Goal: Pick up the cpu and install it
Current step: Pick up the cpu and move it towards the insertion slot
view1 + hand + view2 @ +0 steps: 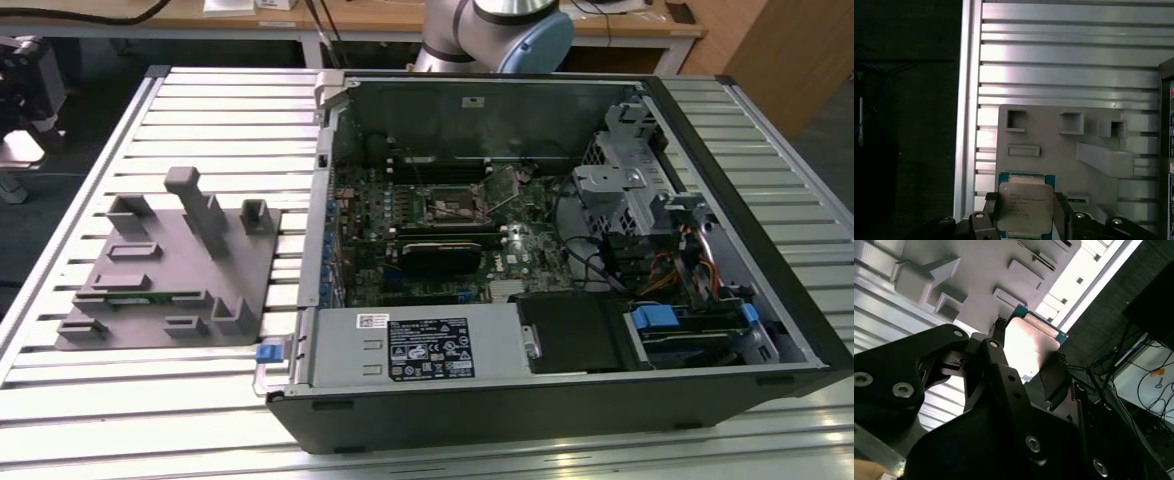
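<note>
The cpu (1024, 206) sits in the claw (1025, 220), pinched by two opposite edges between the black fingers (990, 216). Its pale metal top faces the first wrist view, and a thin green board rim shows along its far edge. In the second wrist view the cpu (1030, 342) shows the same bright top and green rim. The claw (1026, 362) is closed on it, one finger on each side and both touching its edges.

Past the claw's tips lies the grey fixture (1054, 150), a flat plate with square pockets and raised blocks. The cpu is apart from it and overlaps only its near edge in the first wrist view. In the second wrist view the fixture (979, 270) lies beyond the cpu, on the far side from the claw's body.

The fixture rests on the slatted metal surface (1054, 65), which stretches away beyond the claw.

In the exterior view the fixture (174, 260) lies on the surface (200, 100) just beside the open case (747, 150). The case lies on its side, board up. The square socket (454, 205) is near the middle of the board. The arm (494, 30) rises behind the case.
</note>
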Controlling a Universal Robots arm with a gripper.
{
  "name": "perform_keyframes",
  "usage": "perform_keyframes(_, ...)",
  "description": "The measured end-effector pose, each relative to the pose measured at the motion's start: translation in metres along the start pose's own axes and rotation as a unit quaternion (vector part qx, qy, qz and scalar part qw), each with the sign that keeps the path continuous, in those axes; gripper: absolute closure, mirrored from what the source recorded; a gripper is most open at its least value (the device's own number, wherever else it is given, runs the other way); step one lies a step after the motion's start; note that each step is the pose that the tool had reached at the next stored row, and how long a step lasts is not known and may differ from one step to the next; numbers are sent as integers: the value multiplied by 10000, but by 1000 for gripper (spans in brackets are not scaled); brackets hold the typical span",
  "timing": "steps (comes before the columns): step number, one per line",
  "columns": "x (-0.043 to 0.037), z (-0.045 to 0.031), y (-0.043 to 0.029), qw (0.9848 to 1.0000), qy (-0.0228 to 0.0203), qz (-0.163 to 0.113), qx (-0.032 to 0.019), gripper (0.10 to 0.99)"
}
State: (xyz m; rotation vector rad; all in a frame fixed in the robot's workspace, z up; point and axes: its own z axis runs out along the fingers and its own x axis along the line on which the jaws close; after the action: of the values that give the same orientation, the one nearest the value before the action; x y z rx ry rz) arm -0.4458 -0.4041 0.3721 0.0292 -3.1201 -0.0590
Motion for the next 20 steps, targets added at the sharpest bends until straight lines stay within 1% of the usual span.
perform_keyframes(9, 3, -139, 5, 10000, 0, 0, 0, 557)
perform_keyframes(20, 7, -374, 15, 10000, 0, 0, 0, 557)
